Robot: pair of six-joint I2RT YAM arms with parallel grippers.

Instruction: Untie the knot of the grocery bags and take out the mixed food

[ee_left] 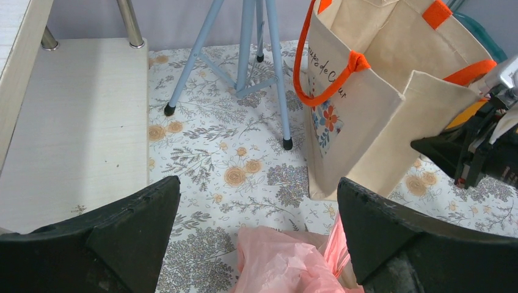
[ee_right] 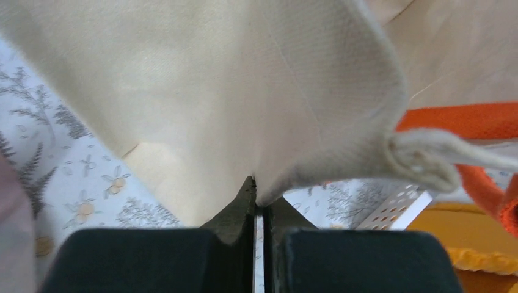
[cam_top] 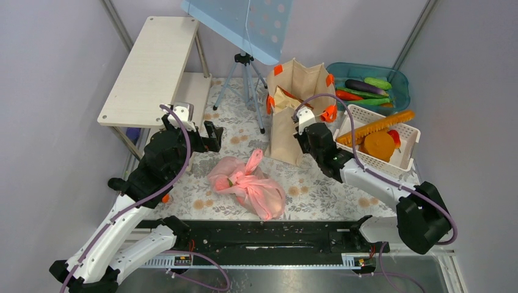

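The pink grocery bag lies knotted on the floral cloth at mid-table. Its far edge shows in the left wrist view. A red and green bit of the mixed food shows through the plastic; the rest is hidden inside. My left gripper is open and empty, up and to the left of the bag, with its jaws wide apart. My right gripper is shut on the lower fabric edge of the beige tote, pinched at its tips.
The tote stands behind the bag. A white basket with toy bread and a teal bin of toy vegetables sit at the right. A blue tripod stands at the back, and a wooden shelf at the left.
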